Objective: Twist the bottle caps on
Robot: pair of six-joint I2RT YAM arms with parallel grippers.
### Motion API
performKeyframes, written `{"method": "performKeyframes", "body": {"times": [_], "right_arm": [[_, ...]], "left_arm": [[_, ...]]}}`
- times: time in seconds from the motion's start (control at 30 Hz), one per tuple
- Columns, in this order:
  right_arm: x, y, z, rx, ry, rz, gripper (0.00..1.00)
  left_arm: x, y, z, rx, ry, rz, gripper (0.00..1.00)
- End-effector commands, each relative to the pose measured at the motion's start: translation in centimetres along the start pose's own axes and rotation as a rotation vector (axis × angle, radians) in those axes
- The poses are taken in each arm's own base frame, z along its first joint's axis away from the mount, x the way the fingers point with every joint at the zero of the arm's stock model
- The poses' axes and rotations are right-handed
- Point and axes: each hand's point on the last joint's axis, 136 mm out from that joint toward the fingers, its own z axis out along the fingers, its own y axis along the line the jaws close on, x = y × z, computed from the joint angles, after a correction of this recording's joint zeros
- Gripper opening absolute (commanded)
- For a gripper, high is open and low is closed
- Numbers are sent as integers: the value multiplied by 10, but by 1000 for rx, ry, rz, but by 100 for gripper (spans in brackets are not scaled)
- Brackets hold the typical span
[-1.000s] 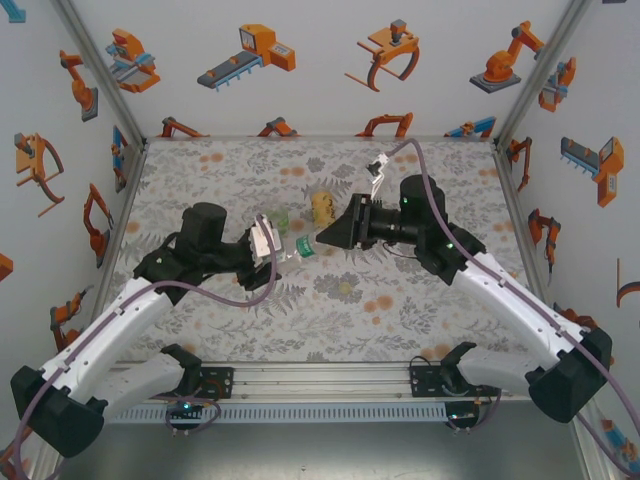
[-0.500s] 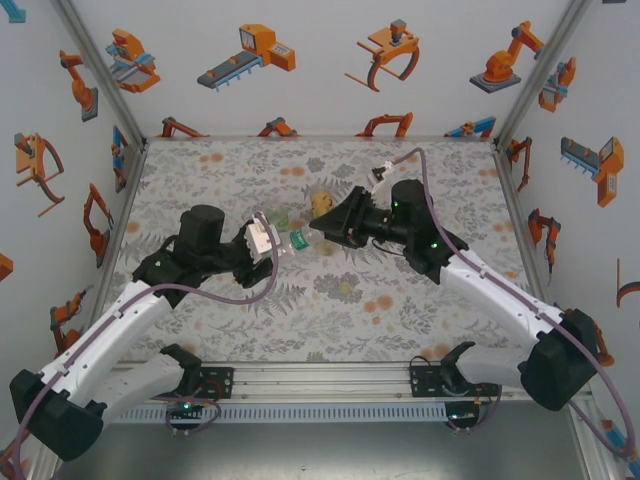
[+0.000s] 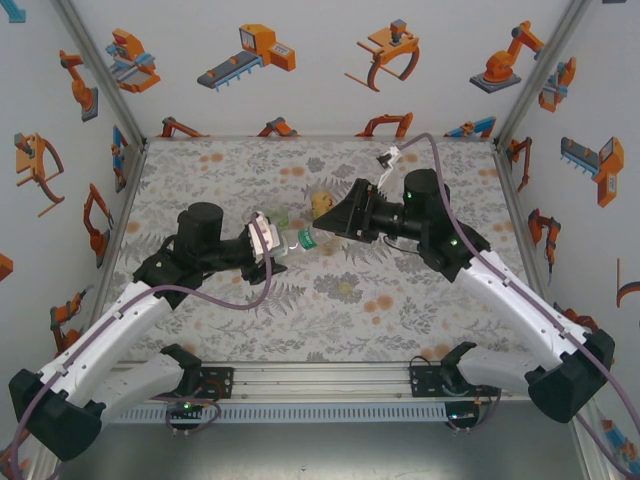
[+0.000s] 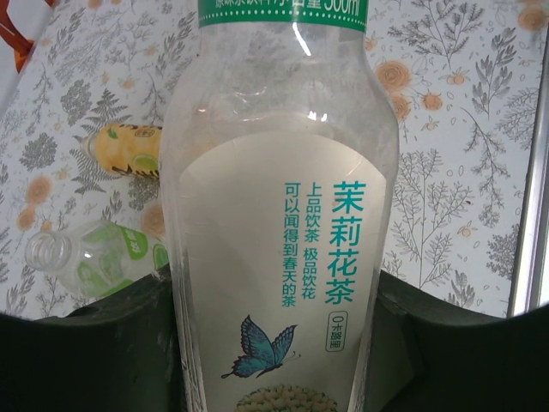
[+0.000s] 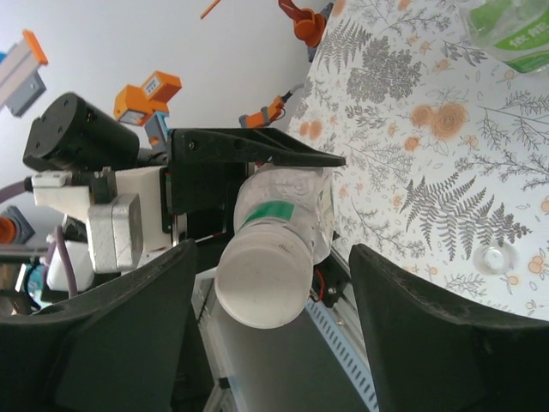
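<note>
Top view: left gripper (image 3: pixel 272 241) is clamped on the clear bottle (image 3: pixel 292 240), which it holds off the table (image 3: pixel 420 310), roughly level, neck end pointing right. Right gripper (image 3: pixel 322 229) faces that neck end from the right, very close. I can't tell from here whether they touch. The yellow bottle (image 3: pixel 322 203) lies just behind the right gripper's tip. The green-tinted bottle (image 3: pixel 279 216) lies on the far side of the left gripper.

Left wrist: the clear bottle (image 4: pixel 283 257) runs up the middle, white label with green print and a butterfly. Left gripper (image 4: pixel 274 360) is pinched on the bottle's lower body, dark fingers (image 4: pixel 94 352) pressed against both sides. On the table beyond it, to the left, the yellow bottle (image 4: pixel 129 148) lies on its side. Nearer is the green-tinted bottle (image 4: pixel 103 257), also on its side, with its threaded neck bare.

Right wrist: the white cap (image 5: pixel 262 276) sits on the clear bottle's (image 5: pixel 287 202) neck, pointing at the camera. Right gripper (image 5: pixel 274 257) is spread, with a finger on each side of the cap and a visible gap on both, so it grips nothing. The cap is centred between them, slightly left. Left gripper (image 5: pixel 249 172) holds the bottle body behind it. A loose small cap (image 5: pixel 493 256) lies on the table to the right, and part of the green-tinted bottle (image 5: pixel 515 34) shows top right.
</note>
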Motion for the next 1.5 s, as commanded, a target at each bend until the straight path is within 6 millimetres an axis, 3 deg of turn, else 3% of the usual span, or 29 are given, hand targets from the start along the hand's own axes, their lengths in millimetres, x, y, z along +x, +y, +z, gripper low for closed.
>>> {"method": "performKeyframes", "body": {"times": [0.0,0.17,0.33,0.43,0.53,0.6,0.77,1.0,1.47], "right_arm": [[-5,25,-11,-55,13,-122,68],[-10,37,-22,-38,10,-280,68],[-11,60,-44,-78,-48,-609,66],[2,84,-60,-189,-54,-850,62],[25,96,-71,-293,4,-1046,63],[46,97,-78,-374,56,-1184,63],[64,86,-80,-421,94,-1387,63],[59,81,-65,-435,101,-1413,69],[53,84,-47,-484,132,-1384,64]], "left_arm": [[-22,-3,-7,22,-75,57,0],[-23,-7,-7,41,-76,58,0],[-24,-10,-8,62,-80,62,0],[-24,-14,-8,86,-83,62,0],[-25,-17,-8,102,-84,61,0],[-26,-18,-9,107,-88,65,0],[-26,-19,-9,117,-92,62,0],[-28,-21,-9,127,-99,64,0],[-28,-24,-11,137,-102,65,0]]}}
